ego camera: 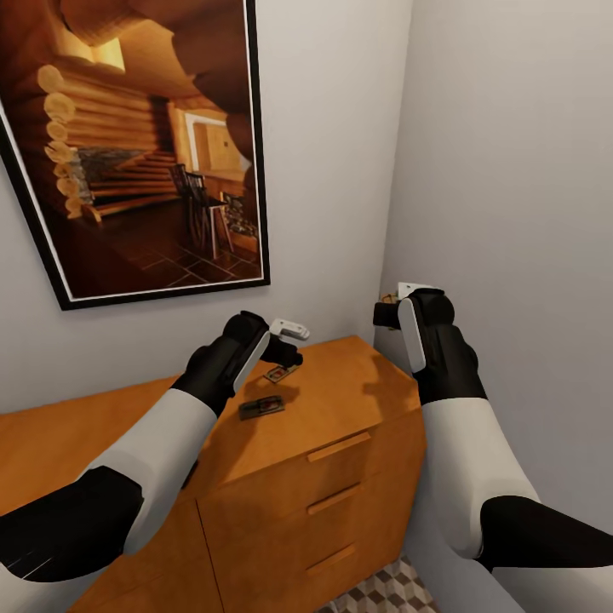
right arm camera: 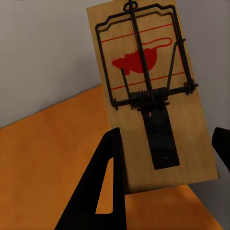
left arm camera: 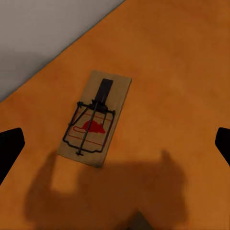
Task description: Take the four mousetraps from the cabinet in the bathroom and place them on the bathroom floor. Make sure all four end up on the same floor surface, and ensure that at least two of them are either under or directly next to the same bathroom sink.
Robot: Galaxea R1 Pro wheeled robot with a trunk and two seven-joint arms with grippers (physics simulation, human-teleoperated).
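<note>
Two mousetraps lie on top of the orange-brown cabinet (ego camera: pixel 340 409): one (ego camera: pixel 283 373) nearer the wall, one (ego camera: pixel 261 407) nearer the front. My left gripper (ego camera: pixel 288 345) hovers open just above the far trap. In the left wrist view that mousetrap (left arm camera: pixel 96 117) lies flat between the spread fingertips (left arm camera: pixel 9 148), untouched. My right gripper (ego camera: pixel 398 305) is raised past the cabinet's right end, by the wall corner, shut on a third mousetrap (right arm camera: pixel 153 96), which stands upright between its fingers (right arm camera: pixel 112 158). A small patch of bathroom floor (ego camera: pixel 383 592) shows below. The sink is out of view.
A large framed picture (ego camera: pixel 136 145) of a log interior hangs on the wall above the cabinet. Grey walls meet in a corner close behind my right arm. Three drawer fronts with slim handles (ego camera: pixel 339 446) face me.
</note>
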